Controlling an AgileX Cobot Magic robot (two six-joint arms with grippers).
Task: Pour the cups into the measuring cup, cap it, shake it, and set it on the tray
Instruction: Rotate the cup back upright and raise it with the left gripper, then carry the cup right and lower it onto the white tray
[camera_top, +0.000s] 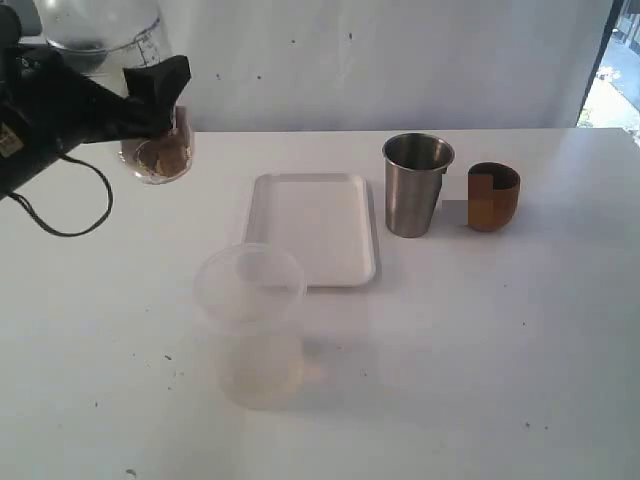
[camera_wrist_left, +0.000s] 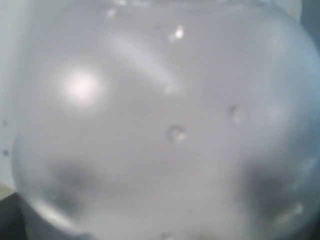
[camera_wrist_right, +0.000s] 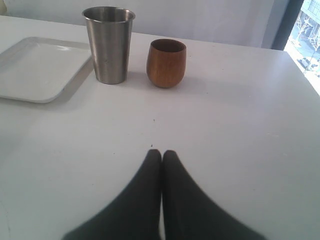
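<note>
- The white table (camera_top: 520, 380) is carrying everything except the one vessel that is up in the air.
- The tray (camera_top: 315, 225) is lying flat at mid-table with nothing on it, waiting for the final placement.
- The measuring cup (camera_top: 158, 155) is hanging above the table's far left corner, well apart from the tray. Brown contents are sitting in its lower end and printed markings are showing higher up. In the left wrist view its clear, droplet-speckled wall is filling the whole picture.
- The left gripper (camera_top: 160, 100) is clamping the measuring cup around its middle, jaws spread wide across its body.
- A frosted tub (camera_top: 250, 320) is standing near the tray's front corner and is playing no part here.
- The steel tumbler (camera_top: 416, 185) and the brown cup (camera_top: 493, 197) are standing upright just right of the tray, apparently poured out already.
- The right gripper (camera_wrist_right: 161, 160) is hovering over bare table facing both cups, fingers pressed together and holding nothing.
- Judging by this, the shaking step is in hand; whether the cap is seated I cannot tell.
- The next move is calling for the cup to travel right, level and upright, clearing the tub, and for release only once its base is resting inside the tray's rim.
</note>
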